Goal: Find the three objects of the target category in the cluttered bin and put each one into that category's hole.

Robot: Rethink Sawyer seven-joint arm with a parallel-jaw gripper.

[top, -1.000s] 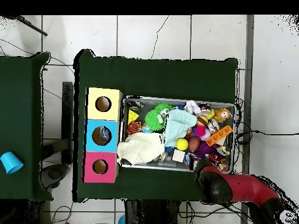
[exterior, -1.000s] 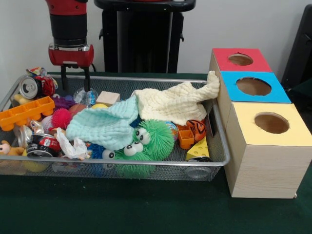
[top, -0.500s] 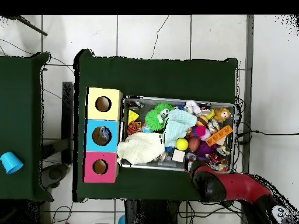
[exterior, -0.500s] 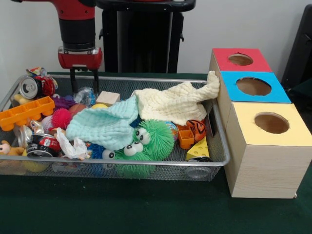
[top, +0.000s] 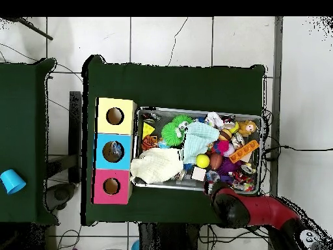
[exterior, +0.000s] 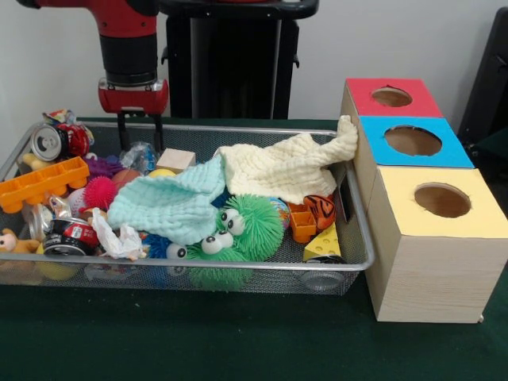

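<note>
The wire mesh bin (exterior: 238,267) is full of toys and cloths; from overhead it (top: 195,110) lies right of the boxes. My gripper (exterior: 140,147) hangs open over the bin's far left part. Just below its fingertips lies a see-through wrinkly bottle with a blue label (exterior: 140,158), apart from the fingers. Another clear bottle (exterior: 321,279) lies in the front right corner of the bin. A wrinkly clear plastic piece (exterior: 119,242) lies at the front left. In the overhead view the red arm (top: 250,209) hides only part of the gripper.
Three wooden boxes with round holes stand right of the bin: red (exterior: 391,97), blue (exterior: 413,140), yellow (exterior: 442,200). A cream cloth (exterior: 282,167) and a mint cloth (exterior: 175,202) cover the bin's middle. Green furry toys (exterior: 238,226), an orange brick (exterior: 44,182) and drink cans (exterior: 51,141) lie around.
My gripper has moved to the right in the front view, from the bin's left part to above the clear bottle. The objects in the bin have not moved.
</note>
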